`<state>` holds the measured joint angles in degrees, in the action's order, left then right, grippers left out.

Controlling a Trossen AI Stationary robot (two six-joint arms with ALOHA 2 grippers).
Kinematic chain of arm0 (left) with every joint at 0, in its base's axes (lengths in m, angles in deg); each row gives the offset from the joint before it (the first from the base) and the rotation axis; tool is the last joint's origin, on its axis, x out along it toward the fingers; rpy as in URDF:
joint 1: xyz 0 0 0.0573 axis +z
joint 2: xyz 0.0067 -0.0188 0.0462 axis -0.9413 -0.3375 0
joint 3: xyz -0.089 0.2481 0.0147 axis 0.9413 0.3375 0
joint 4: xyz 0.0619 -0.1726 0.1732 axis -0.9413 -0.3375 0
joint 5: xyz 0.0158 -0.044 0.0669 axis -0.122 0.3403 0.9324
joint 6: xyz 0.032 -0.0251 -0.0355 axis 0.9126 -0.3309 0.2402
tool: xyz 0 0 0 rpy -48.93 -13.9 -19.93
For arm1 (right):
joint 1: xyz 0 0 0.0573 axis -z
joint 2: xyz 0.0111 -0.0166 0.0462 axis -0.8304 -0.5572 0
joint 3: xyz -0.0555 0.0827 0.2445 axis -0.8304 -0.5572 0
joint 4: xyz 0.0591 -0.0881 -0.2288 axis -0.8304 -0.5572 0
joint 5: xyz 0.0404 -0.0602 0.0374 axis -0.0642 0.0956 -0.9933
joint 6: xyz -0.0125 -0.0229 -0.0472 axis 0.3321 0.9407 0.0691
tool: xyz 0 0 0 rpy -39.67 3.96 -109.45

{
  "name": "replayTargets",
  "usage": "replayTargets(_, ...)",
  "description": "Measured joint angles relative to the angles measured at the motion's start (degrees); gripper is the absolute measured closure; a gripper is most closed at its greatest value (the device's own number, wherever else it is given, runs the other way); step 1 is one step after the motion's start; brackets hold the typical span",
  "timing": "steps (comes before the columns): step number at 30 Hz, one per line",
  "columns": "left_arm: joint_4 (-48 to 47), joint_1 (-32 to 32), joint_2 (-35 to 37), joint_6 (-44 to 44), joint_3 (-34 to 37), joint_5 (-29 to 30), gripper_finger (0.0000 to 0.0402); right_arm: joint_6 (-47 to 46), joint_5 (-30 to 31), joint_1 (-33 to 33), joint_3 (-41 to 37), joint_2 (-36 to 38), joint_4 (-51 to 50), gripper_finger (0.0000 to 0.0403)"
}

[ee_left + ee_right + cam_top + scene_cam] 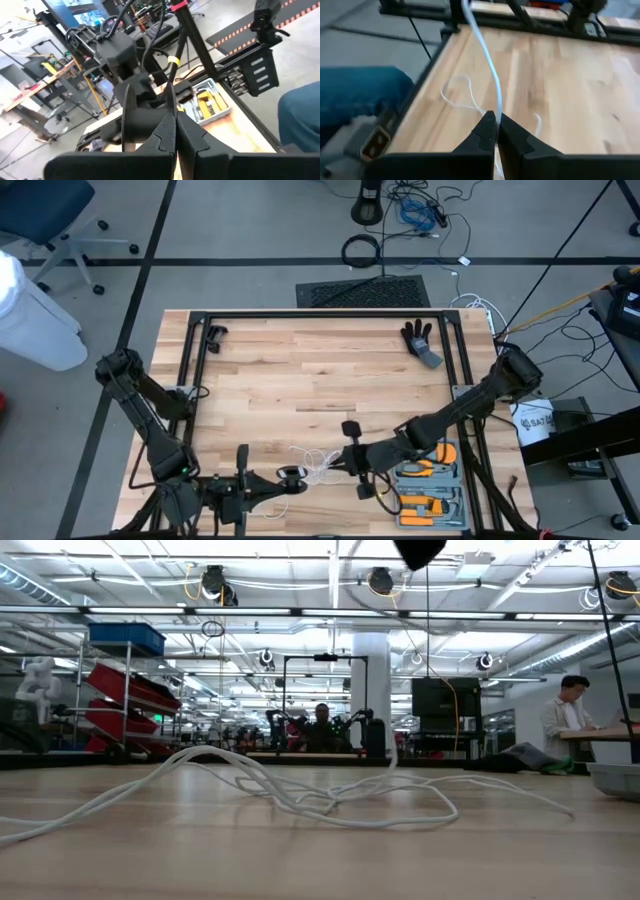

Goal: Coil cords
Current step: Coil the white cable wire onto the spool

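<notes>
The white cord (316, 465) lies in slack loops (330, 795) on the wooden table near its front edge. Its small black reel (290, 475) sits at the tip of my left gripper (175, 135), which is shut on it at the front left. My right gripper (496, 125) reaches in from the table's right, just right of the reel, and is shut on the cord. More loops (462, 95) rest on the wood beyond it. My left gripper pinches the rim of one flange of the reel (169, 107) between its two fingers, coming at it about level. The reel is off the table, out in front of the fingers. My right gripper pinches a single strand of the cord (495, 107) between its fingertips, slanting down from the table's right. From the fingers the strand (480, 40) rises nearly straight, clear of the table. The rest lies slack on the wood.
A tray of orange and grey tools (432, 480) sits at the front right, under my right arm. A black glove (420, 340) lies at the far right. Black frame rails (320, 315) border the table. A person's blue-clad leg (360, 95) is beside the near edge.
</notes>
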<state>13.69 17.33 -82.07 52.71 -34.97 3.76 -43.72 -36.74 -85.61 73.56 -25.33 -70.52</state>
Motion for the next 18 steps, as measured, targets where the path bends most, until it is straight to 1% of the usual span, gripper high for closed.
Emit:
replayTargets(2, -0.2, -0.3, 0.0, 0.0, 0.0, -0.1, 0.0400, -0.1, 0.5, -0.6, 0.0, 1.3, -1.2, 0.0401)
replayTargets(7, -0.6, -0.3, 0.0, -0.1, 0.0, -3.8, 0.0400, 0.9, 2.1, -1.8, 0.0, 3.8, -1.0, 0.0402)
replayTargets(12, -4.1, -0.3, 0.0, -1.7, 0.0, -3.9, 0.0400, 1.9, 1.9, -3.7, 0.0, 6.1, 0.0, 0.0402)
replayTargets(18, -8.2, 1.0, 0.0, -7.7, 0.0, -2.6, 0.0400, 7.3, 1.3, -6.9, 0.0, 7.7, 4.0, 0.0403)
